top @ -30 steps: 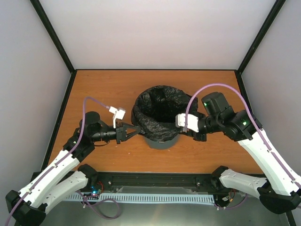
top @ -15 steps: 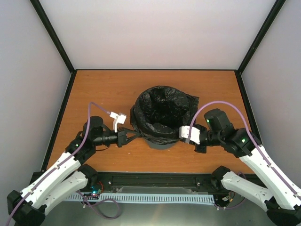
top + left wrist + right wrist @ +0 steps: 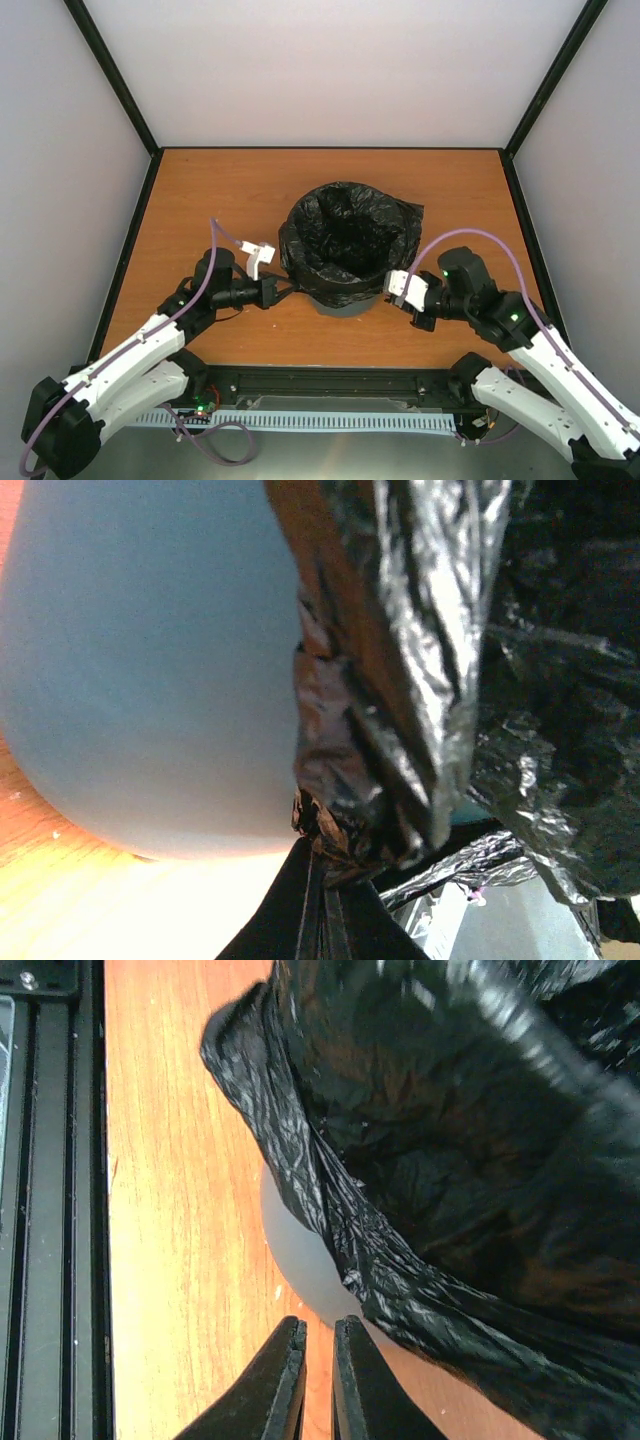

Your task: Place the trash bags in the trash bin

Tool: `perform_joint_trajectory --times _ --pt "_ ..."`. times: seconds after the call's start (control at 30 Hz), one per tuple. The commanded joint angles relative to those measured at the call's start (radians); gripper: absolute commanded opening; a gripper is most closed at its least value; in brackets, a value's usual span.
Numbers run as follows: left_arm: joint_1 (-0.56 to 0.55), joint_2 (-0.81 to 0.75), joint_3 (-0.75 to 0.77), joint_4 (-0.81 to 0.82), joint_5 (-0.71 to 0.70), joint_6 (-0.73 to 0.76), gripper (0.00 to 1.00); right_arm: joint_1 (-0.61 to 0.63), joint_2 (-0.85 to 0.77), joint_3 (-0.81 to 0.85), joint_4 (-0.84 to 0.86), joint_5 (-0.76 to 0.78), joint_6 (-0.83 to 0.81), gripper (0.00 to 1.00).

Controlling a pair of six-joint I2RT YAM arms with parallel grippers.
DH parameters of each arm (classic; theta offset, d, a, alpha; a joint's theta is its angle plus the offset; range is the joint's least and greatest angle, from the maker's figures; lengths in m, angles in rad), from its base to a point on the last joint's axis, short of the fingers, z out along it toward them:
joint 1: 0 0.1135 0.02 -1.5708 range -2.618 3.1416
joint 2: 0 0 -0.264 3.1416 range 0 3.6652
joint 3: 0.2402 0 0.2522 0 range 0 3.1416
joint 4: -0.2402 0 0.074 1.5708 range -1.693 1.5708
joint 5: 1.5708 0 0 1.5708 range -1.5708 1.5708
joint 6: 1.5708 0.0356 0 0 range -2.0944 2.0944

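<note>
Trash bag (image 3: 400, 680) in the closed left hand (image 3: 322, 875); right hand (image 3: 320, 1328) near-closed, empty.

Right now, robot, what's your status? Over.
Left pincer shut on trash bag edge. Right pincer nearly shut, empty, beside trash bin. Bag lines the bin, draped over rim. Nothing blocking.

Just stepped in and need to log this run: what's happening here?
The robot is fitting a black trash bag into the trash bin. The bag sits open inside, its edge draped over the rim. The left tool pinches bunched film at the bin's left side; the right tool is beside the bin, nearly closed on nothing.
</note>
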Motion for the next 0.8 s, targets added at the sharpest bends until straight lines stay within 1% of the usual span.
perform_joint_trajectory --times 0.0,0.03,0.1,0.17,0.23,0.3,0.4,0.47,0.53,0.63,0.7,0.77 --pt "-0.004 0.000 0.011 0.052 -0.024 0.014 0.01 -0.002 -0.085 0.069 -0.022 -0.041 -0.015 0.11" --pt "-0.004 -0.006 0.011 0.052 -0.017 0.012 0.01 -0.003 -0.100 0.092 -0.030 -0.056 -0.012 0.11" --pt "-0.004 -0.023 0.009 0.053 -0.015 0.009 0.01 -0.009 -0.080 0.153 -0.046 -0.057 0.014 0.11" --pt "-0.004 -0.040 0.007 0.050 -0.018 0.007 0.01 -0.009 -0.045 0.208 -0.035 -0.022 0.071 0.10" --pt "-0.004 -0.055 0.005 0.045 -0.017 0.006 0.01 -0.015 -0.015 0.253 0.016 0.051 0.147 0.09" --pt "-0.004 -0.069 0.005 0.039 -0.015 0.004 0.01 -0.044 0.025 0.300 0.080 0.161 0.228 0.17" --pt "-0.004 -0.087 0.002 0.026 -0.017 0.006 0.01 -0.133 0.104 0.372 0.133 0.259 0.336 0.22" --pt "-0.004 -0.094 -0.001 0.023 -0.018 0.009 0.01 -0.188 0.145 0.398 0.153 0.294 0.384 0.25" --pt "-0.004 -0.098 -0.001 0.021 -0.018 0.008 0.01 -0.249 0.183 0.415 0.159 0.268 0.418 0.26" --pt "-0.004 -0.097 0.001 0.017 -0.012 0.012 0.01 -0.327 0.246 0.431 0.132 0.157 0.444 0.28" --pt "-0.003 -0.098 0.002 0.014 -0.011 0.017 0.01 -0.353 0.283 0.421 0.112 0.089 0.440 0.29" --pt "-0.004 -0.100 0.004 0.007 -0.015 0.023 0.01 -0.368 0.295 0.400 0.105 0.057 0.433 0.29"
